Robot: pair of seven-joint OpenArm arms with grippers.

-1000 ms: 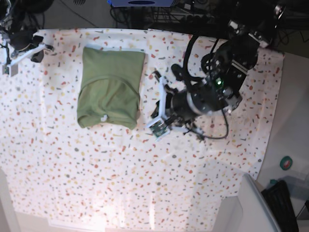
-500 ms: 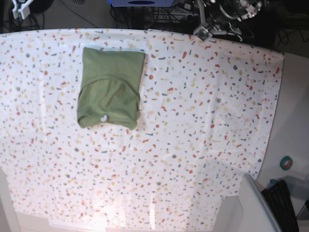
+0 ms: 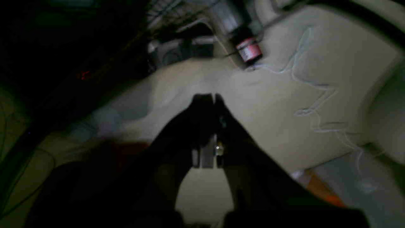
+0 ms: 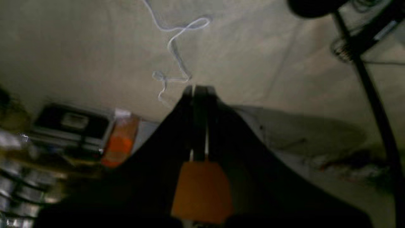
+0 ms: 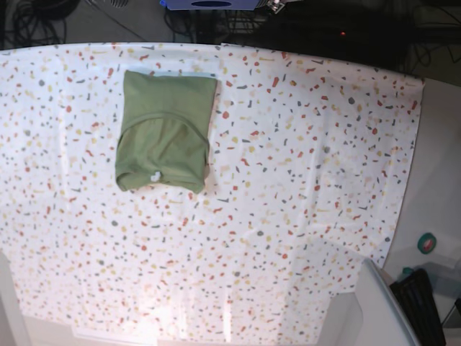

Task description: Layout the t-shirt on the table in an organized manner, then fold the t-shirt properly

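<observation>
- In the base view, the t-shirt (image 5: 164, 131) lies folded into a small green block on the table (image 5: 302, 180).
- The t-shirt sits near the table's far edge, toward the left side of that view.
- A small white tag (image 5: 153, 174) shows on the t-shirt's near end, by the curved neck line.
- The table is a white cloth with many little coloured flecks all around the t-shirt.
- No arm shows over the table in the base view; only the tip of a gripper shows at the top edge, beyond the table.
- The left wrist view is dark and blurry. The left gripper (image 3: 208, 96) has its two tips pressed together, with nothing between them.
- Beyond the left gripper is a pale floor with a thin white cord (image 3: 311, 85) and a small red and white label (image 3: 249, 50) on a dark part.
- In the right wrist view, the right gripper (image 4: 196, 88) also has its tips pressed together, holding nothing.
- Just past the right gripper lies a looped white cord (image 4: 175, 50) on a pale floor. An orange thing (image 4: 118, 142) sits to the side; I cannot tell what it is.
- Neither wrist view shows the t-shirt or the table.
</observation>
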